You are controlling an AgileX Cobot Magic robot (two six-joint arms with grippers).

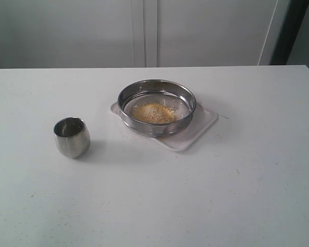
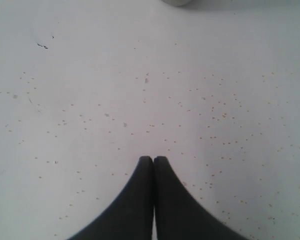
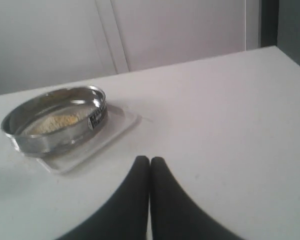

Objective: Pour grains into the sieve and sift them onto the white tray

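Grains are lying as a loose heap on the mesh of the sieve, which is sitting on the tray just right of centre in the exterior frame. The grains are likely handling as light, free-flowing and easily scattered. The steel sieve is appearing stiff and probably slick, so gripping its upright wall over the rim is looking soundest. The cup is standing apart at left. The left end effector and right end effector are both pinched fully together, holding nothing. The table is showing flat, white and matte, with stray specks lying beneath the left end effector. Pale wall panels are closing the background.
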